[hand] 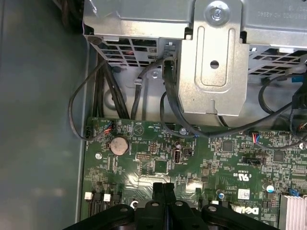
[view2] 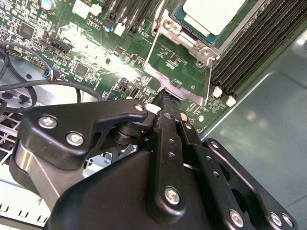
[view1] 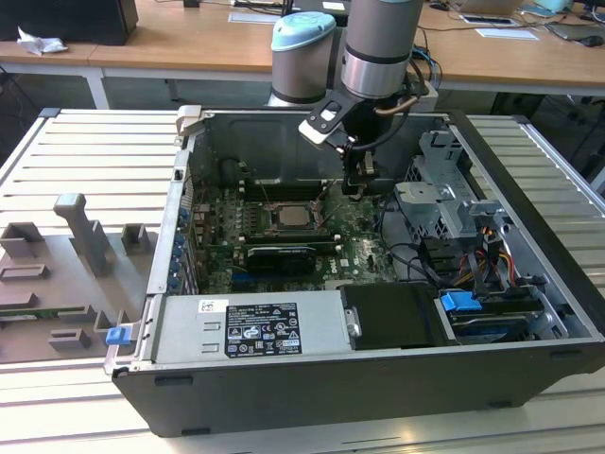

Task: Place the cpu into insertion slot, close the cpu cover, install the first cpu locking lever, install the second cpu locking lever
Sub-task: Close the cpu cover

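cpu (view2: 211, 13): seated in insertion slot (view2: 184, 37).
cpu cover (view2: 182, 88): swung open, unclosed.
gripper (view2: 165, 96): fingers pressed together, empty, tip at cover's edge.
locking levers: likely both pending.

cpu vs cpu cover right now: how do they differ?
The cpu is a solid pale plate; the cpu cover is an open frame with green board showing through its window. The cpu lies in the insertion slot; the cpu cover is swung open, off the slot. The gripper has its fingers at the cpu cover's free edge, apart from the cpu. Both are square, silvery metal.
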You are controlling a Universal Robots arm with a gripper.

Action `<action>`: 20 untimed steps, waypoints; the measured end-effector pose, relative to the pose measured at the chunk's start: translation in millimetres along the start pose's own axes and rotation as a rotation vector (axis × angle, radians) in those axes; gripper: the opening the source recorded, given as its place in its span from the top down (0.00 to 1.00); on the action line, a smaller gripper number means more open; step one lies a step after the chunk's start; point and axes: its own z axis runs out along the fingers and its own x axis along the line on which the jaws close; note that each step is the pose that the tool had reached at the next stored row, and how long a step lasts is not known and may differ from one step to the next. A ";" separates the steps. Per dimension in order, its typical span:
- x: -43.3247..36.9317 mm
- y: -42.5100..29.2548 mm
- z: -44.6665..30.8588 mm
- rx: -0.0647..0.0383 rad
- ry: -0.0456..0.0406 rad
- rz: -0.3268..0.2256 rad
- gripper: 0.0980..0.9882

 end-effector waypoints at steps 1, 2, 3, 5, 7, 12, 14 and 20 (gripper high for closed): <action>0.0 -0.1 0.0 0.000 0.0001 0.000 0.99; 0.0 -0.2 0.0 0.000 0.0001 0.000 0.99; 0.0 -0.3 0.0 0.000 0.0001 0.000 0.99; 0.0 -0.4 0.0 0.000 0.0000 0.000 0.99; 0.0 -0.6 0.0 0.000 0.0000 0.000 0.99; 0.1 -1.0 0.0 0.000 0.0000 0.000 0.99; 0.1 -1.2 0.0 0.000 0.0001 0.000 0.99; 0.2 -2.8 -0.1 0.000 0.0001 0.000 0.99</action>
